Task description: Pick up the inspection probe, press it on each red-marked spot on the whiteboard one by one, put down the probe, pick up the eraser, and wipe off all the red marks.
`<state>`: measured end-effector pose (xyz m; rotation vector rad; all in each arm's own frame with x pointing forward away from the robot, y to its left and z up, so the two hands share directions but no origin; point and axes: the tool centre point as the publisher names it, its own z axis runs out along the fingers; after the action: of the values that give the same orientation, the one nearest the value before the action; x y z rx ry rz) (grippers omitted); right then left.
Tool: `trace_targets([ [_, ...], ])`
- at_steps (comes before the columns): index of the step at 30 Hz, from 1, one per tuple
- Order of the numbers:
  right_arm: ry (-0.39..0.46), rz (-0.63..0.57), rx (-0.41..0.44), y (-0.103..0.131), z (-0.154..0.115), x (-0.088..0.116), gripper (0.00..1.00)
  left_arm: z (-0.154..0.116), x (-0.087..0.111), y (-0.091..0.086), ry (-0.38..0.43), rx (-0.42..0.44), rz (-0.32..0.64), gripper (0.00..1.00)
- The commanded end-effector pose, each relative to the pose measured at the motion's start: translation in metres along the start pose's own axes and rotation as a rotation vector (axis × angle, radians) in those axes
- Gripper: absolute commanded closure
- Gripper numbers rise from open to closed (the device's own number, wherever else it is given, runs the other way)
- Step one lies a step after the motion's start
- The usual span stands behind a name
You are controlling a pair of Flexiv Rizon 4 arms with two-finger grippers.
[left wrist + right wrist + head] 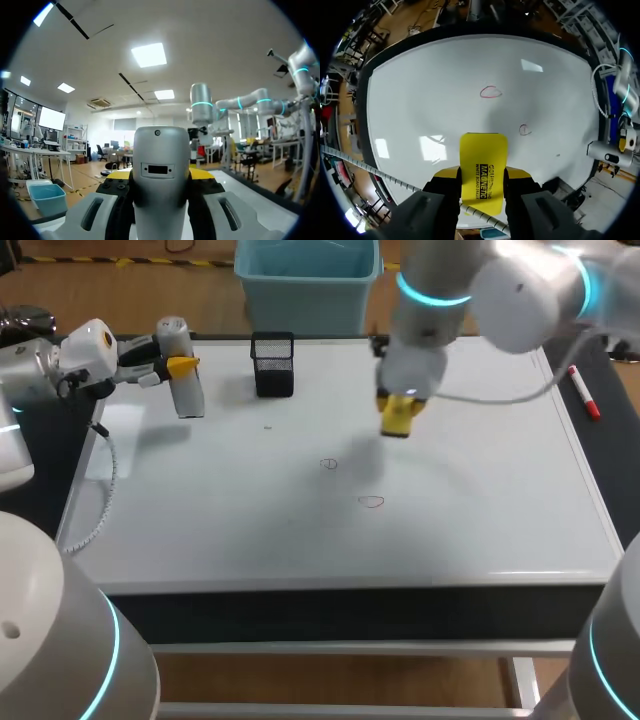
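My left gripper (180,367) is shut on the grey inspection probe (186,385) and holds it above the whiteboard's (480,490) far left corner. In the left wrist view the probe (160,175) stands upright between the fingers of the left gripper (160,186). My right gripper (400,405) is shut on the yellow eraser (399,418), hanging over the board's far middle. Two small red marks (328,464) (371,502) lie near the board's centre. In the right wrist view the eraser (483,170) sits in the right gripper (482,186), with both red marks (490,92) (525,130) ahead of it.
A black mesh holder (273,364) stands at the board's far edge between the two grippers. A red marker (585,392) lies off the board's right edge. The left arm's coiled cable (100,500) hangs along the left side.
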<state>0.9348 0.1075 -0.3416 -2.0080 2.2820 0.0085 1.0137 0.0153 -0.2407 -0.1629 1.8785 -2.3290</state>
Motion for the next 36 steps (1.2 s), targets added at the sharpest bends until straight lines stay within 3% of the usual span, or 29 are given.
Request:
trace_targets([
  [1, 0.015, -0.030, -0.004, 0.017, 0.017, -0.038, 1.00, 0.000, -0.001, 0.000, 0.003, 0.002, -0.001, 1.00],
  [7, 0.031, -0.100, -0.063, 0.033, 0.031, -0.070, 1.00, 0.000, -0.001, 0.000, 0.003, 0.002, -0.001, 1.00],
  [18, 0.035, -0.151, -0.099, 0.041, 0.043, -0.105, 1.00, 0.000, -0.001, 0.000, 0.003, 0.002, -0.001, 1.00],
  [36, 0.016, -0.134, -0.110, 0.049, 0.064, -0.102, 1.00, 0.000, -0.001, 0.000, 0.003, 0.002, -0.001, 1.00],
])
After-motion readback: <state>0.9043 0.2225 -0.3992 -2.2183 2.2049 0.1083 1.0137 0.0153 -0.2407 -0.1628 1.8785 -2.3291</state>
